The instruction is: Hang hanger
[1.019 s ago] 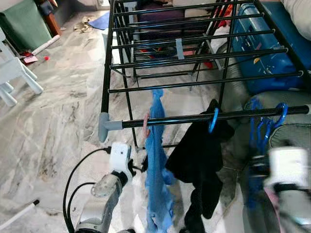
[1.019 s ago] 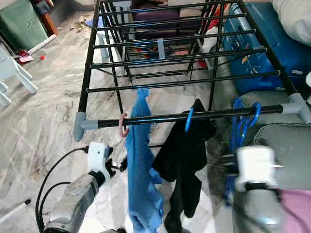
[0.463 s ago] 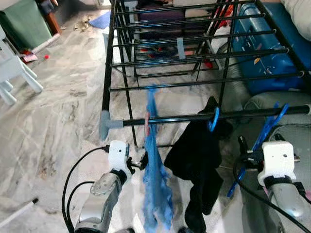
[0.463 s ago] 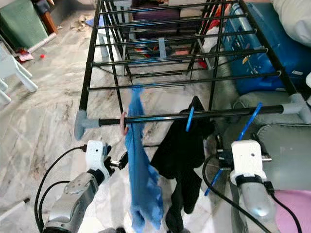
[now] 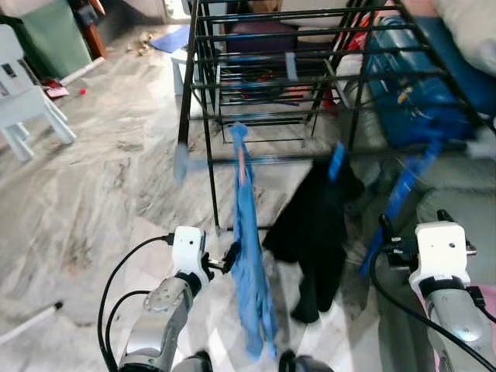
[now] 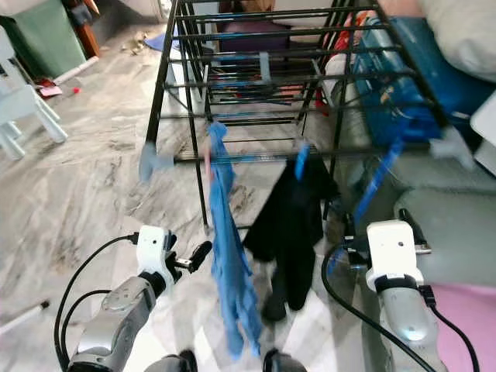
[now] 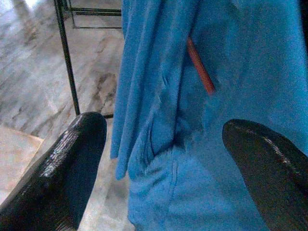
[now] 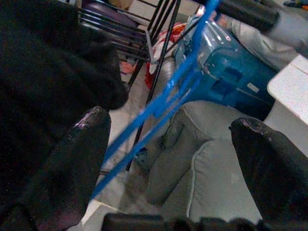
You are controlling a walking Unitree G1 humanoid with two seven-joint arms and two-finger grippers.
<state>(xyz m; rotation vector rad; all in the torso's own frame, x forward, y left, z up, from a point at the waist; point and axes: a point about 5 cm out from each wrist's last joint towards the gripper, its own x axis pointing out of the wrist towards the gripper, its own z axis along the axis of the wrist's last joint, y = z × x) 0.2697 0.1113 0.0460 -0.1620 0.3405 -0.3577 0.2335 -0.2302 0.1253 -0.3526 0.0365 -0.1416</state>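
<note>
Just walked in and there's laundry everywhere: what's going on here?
The robot stands at a black drying rack, hanging clothes on hangers. A blue garment and a black garment hang from the rack's front rail, with an empty blue hanger hanging beside them. The left gripper is open, fingers just to the left of the blue garment without pinching it. The right gripper is open too, near the blue hanger. Neither holds anything.
</note>
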